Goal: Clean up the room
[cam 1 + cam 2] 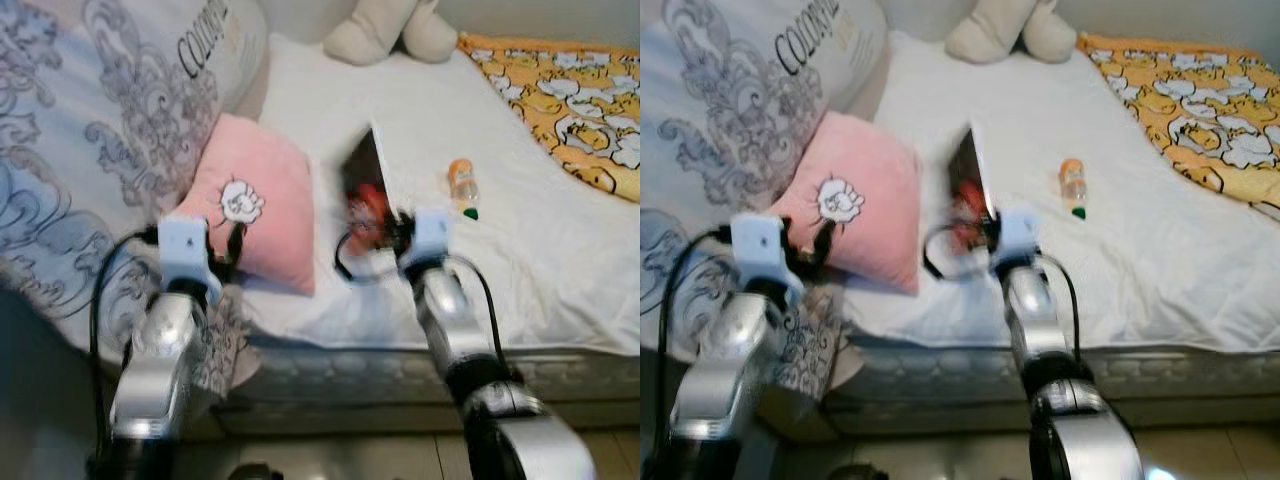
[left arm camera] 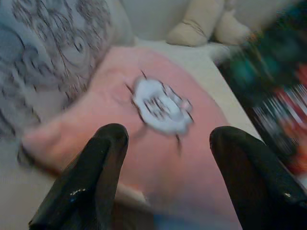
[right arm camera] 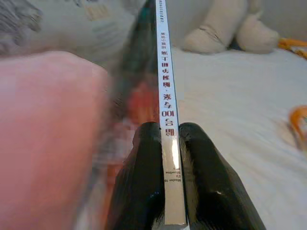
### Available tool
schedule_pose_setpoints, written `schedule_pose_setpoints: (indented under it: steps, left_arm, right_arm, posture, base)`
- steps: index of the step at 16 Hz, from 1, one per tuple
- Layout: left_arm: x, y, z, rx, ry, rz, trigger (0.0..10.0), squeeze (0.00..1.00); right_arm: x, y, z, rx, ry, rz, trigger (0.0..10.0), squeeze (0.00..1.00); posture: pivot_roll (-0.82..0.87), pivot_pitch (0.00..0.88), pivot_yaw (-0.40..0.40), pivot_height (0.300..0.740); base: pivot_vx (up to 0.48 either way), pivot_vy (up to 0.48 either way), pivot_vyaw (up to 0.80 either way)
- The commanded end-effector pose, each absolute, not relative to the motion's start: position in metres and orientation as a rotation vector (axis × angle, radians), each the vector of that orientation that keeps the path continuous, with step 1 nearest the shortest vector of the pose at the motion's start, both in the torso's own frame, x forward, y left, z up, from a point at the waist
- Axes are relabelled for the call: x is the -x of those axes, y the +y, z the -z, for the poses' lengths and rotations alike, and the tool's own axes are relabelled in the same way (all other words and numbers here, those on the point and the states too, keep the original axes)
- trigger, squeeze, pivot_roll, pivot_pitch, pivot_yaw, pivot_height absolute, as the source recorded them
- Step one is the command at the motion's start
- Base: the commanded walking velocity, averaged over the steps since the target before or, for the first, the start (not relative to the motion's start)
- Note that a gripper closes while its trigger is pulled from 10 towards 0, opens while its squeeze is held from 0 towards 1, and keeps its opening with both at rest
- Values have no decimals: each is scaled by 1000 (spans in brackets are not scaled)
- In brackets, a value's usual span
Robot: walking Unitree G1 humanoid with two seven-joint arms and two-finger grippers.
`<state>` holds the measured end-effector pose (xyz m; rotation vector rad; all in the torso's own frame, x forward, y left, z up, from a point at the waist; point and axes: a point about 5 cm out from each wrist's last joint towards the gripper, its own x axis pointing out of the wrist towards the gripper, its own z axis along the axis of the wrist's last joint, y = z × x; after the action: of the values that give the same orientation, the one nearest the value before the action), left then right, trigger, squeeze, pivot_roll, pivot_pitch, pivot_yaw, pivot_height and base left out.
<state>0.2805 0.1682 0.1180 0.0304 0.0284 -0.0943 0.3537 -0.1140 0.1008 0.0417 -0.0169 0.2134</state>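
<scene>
Book lifted on its edge above the bed

The right pincer (image 3: pixel 171 139) grasps the thin book (image 3: pixel 163 86) upright beside the pink pillow (image 1: pixel 262 200); the left pincer (image 2: pixel 168 158) hovers released over this pillow on the bed (image 1: pixel 520 240).

The big grey pillow (image 1: pixel 120 110) carried the letters "COLO", the rest cut off. The book spine (image 3: pixel 168 143) showed "100" among characters too small to read.

plush toy (image 1: pixel 385 28) at headboard | patterned duvet (image 1: pixel 90 130) | yellow blanket (image 1: pixel 570 95)
</scene>
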Motion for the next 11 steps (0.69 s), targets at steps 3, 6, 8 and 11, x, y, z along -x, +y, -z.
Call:
schedule_pose_setpoints:
  steps: [3, 6, 8, 11]
  left_arm:
    - [-267, 165, -125, -48, 32, 118, 10000, 0]
    - [-250, 162, -129, -58, 38, 140, 10000, 0]
    - [-231, 132, -140, 28, 31, 343, 10000, 0]
    - [-208, 111, -149, 17, 49, 502, 10000, 0]
  right_arm:
    - [-370, -130, -120, -42, -47, -140, 0, 0]
    - [-382, -122, -133, -60, -29, -157, 0, 0]
    - [-389, -114, -141, -115, 6, -165, 0, 0]
    - [-396, -116, -149, -202, 35, -133, 0, 0]
  posture:
    - [191, 0, -11, 740]
    - [241, 37, -22, 740]
    - [307, 100, -34, 740]
    - [350, 152, -18, 740]
  base:
    - [0, 0, 0]
    - [0, 0, 0]
    - [0, 0, 0]
    - [0, 0, 0]
